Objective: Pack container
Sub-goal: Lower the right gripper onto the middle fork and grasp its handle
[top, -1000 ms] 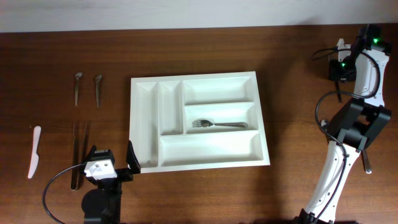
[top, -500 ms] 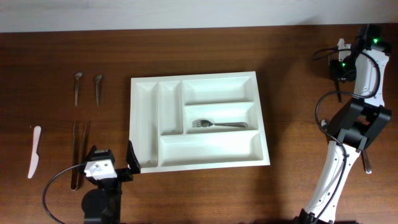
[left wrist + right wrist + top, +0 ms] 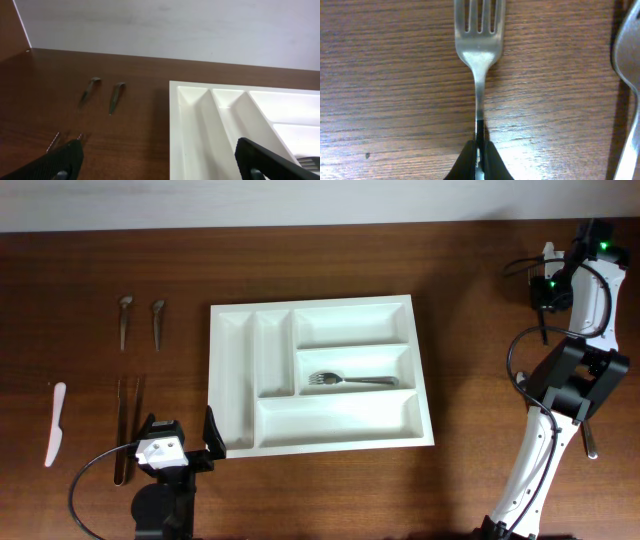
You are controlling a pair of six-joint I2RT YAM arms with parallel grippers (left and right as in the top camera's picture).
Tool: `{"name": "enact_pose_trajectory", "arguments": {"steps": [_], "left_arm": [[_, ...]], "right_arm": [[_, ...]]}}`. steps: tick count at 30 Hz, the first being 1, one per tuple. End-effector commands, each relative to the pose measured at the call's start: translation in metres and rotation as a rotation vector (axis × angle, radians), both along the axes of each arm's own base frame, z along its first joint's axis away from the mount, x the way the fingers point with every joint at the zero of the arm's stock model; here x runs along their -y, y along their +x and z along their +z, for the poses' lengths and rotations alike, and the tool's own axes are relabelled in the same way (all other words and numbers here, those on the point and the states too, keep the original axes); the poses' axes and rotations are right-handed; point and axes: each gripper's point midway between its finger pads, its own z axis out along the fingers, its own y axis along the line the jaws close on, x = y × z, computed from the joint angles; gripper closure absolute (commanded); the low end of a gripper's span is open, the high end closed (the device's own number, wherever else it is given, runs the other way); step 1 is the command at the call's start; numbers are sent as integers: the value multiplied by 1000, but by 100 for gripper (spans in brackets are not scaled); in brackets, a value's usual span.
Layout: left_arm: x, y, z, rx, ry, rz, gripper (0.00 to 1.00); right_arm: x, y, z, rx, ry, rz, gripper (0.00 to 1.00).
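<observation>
The white container (image 3: 230,380) lies mid-table, with one fork (image 3: 350,380) in its middle crosswise compartment. In the right wrist view my right gripper (image 3: 479,145) is shut on the thin handle of another fork (image 3: 479,45), which lies flat on the wood with its tines pointing away. From overhead that gripper is hidden under its own arm (image 3: 575,380) at the right edge. My left gripper (image 3: 162,165) is open and holds nothing. It sits by the container's near left corner (image 3: 190,130), with one finger (image 3: 212,435) at the rim.
Left of the container lie two small spoons (image 3: 125,320) (image 3: 158,320), a pair of long thin sticks (image 3: 128,420) and a white knife (image 3: 55,425). A spoon (image 3: 627,50) lies just right of the gripped fork. A utensil handle (image 3: 591,445) pokes out below the right arm.
</observation>
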Motion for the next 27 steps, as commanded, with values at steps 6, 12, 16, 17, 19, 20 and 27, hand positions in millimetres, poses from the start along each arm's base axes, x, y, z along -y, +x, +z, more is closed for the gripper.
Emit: {"name": "enact_pose_trajectory", "arguments": {"steps": [6,12,16,17,19,20,27], "left_arm": [[3,0,-1,0,-4,-14,1],[3,0,-1,0,-4,-14,1],[3,0,-1,0,-4,-14,1],[3,0,-1,0,-4,-14,1],[3,0,-1,0,-3,-14,1],[3,0,-1,0,-4,-14,1],[3,0,-1,0,-3,-14,1]], "right_arm": [[-1,-9,-27,-62,4,-7,96],[-4,-6,-22,-50,-1,-1,96],[-11,5,-3,-8,-7,26,96],[-18,8,3,6,4,64,96],[-31,15,19,42,24,123,96],[-36,19,28,63,32,137,96],[-86,35,109,217,95,309,96]]}}
